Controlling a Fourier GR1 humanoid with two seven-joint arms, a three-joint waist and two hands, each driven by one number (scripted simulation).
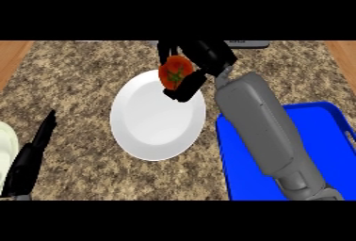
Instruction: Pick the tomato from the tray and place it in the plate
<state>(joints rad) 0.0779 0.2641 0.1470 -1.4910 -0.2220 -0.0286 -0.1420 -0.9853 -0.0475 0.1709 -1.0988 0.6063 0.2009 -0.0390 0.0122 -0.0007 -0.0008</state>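
Note:
The red tomato (174,71) with its green stem is held by my right hand (206,55), whose fingers and thumb curl round it. It hangs over the far rim of the white plate (153,122), which lies on the counter's middle. The blue tray (327,141) sits at the right, partly hidden by my right forearm. My left hand (31,157) rests at the lower left edge with fingers straight.
A pale green object (5,141) shows at the left edge beside my left hand. A grey object (246,44) lies at the counter's far edge. Wooden strips border the speckled counter at both sides.

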